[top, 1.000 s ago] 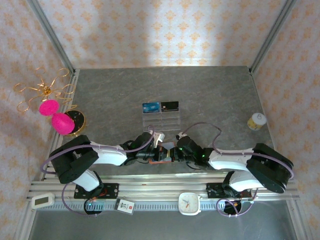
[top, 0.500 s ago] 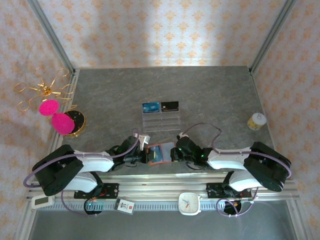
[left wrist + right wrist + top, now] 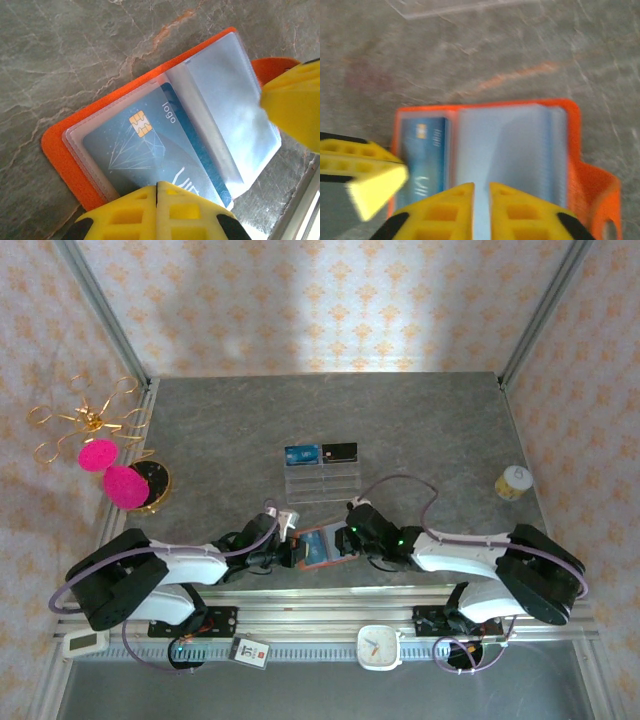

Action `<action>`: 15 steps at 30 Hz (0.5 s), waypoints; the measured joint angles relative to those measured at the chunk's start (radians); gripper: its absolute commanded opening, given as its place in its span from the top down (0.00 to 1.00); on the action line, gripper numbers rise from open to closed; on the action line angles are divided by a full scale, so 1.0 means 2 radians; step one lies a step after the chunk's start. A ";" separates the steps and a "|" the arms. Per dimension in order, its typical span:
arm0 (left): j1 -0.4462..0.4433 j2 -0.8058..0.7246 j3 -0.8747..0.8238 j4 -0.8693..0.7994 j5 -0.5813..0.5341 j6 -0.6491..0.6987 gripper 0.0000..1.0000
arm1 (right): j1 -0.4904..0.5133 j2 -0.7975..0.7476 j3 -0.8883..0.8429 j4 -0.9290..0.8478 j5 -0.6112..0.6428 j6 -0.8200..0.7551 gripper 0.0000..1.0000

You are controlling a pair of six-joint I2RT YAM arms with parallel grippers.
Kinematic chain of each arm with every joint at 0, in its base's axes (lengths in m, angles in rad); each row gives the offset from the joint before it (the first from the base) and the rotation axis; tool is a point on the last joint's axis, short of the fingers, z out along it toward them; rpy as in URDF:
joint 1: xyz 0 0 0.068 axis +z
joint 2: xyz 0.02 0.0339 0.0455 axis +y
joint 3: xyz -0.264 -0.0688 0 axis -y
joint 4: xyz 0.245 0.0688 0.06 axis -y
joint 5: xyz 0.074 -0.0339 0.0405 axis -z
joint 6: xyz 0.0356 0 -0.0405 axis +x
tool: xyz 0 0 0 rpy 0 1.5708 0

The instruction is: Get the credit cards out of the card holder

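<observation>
Left gripper [image 3: 157, 189] is clenched, tips at the edge of the orange card holder [image 3: 59, 150], which lies open on the stone tabletop [image 3: 75, 50] (a blue chip card [image 3: 135, 150] sits tucked inside). Right gripper [image 3: 481, 190] straddles a clear sleeve [image 3: 500, 145], seemingly barely parted; gripping or not, I cannot tell.

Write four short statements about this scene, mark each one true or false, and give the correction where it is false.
1. The orange wallet lies open on the table. True.
2. A blue chip card sits in a clear sleeve of the wallet. True.
3. The clear tray holds no cards. False: a second blue card and a black card sit at its far side.
4. The left end effector is wide open. False: its fingers are shut together.
</observation>
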 measured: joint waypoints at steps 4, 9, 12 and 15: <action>0.002 0.011 0.004 0.012 0.004 0.007 1.00 | 0.000 -0.002 0.036 -0.004 -0.023 -0.017 0.77; 0.002 0.011 0.004 0.013 0.004 0.010 1.00 | -0.004 0.045 0.066 0.007 -0.053 -0.019 0.76; 0.003 0.011 0.003 0.013 0.005 0.014 1.00 | -0.008 0.084 0.068 0.009 -0.062 -0.019 0.76; 0.003 0.011 0.003 0.013 0.008 0.020 1.00 | -0.011 0.109 0.068 0.008 -0.064 -0.019 0.76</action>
